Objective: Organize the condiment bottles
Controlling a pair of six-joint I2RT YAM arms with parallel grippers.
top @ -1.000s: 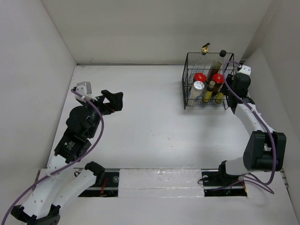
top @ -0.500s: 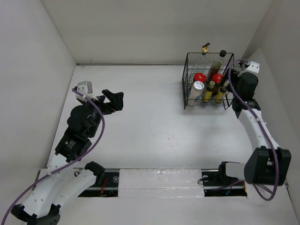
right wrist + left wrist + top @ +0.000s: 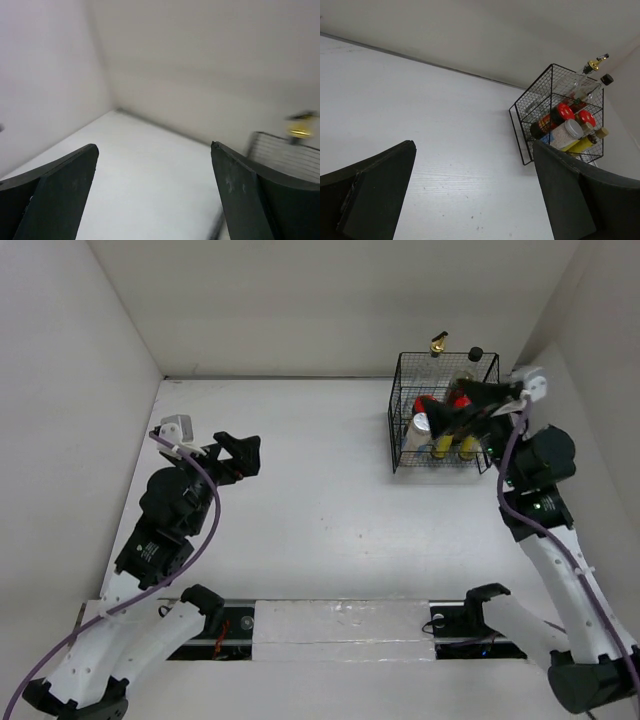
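Observation:
The condiment bottles stand together inside the black wire basket (image 3: 398,440) at the back right. Among them are a tall clear bottle with a gold spout (image 3: 438,341), a dark bottle with a black cap (image 3: 475,353), two red-lidded jars (image 3: 427,403), a silver-lidded jar (image 3: 421,422) and two small yellow bottles (image 3: 443,447). The left wrist view shows them too: the gold spout (image 3: 596,63), two red lids (image 3: 565,111) and the silver lid (image 3: 573,128). My right gripper (image 3: 446,410) hovers open and empty over the basket, hiding some lids. My left gripper (image 3: 240,446) hangs open and empty far to the left.
White walls close in the table on the left, back and right. The basket stands close to the right wall (image 3: 590,360). In the blurred right wrist view, the basket's rim (image 3: 285,149) and gold spout (image 3: 300,131) lie at the right edge.
My right arm has risen from beside the basket's right side and swung over it, and its jaws have opened wide. The left arm has not moved.

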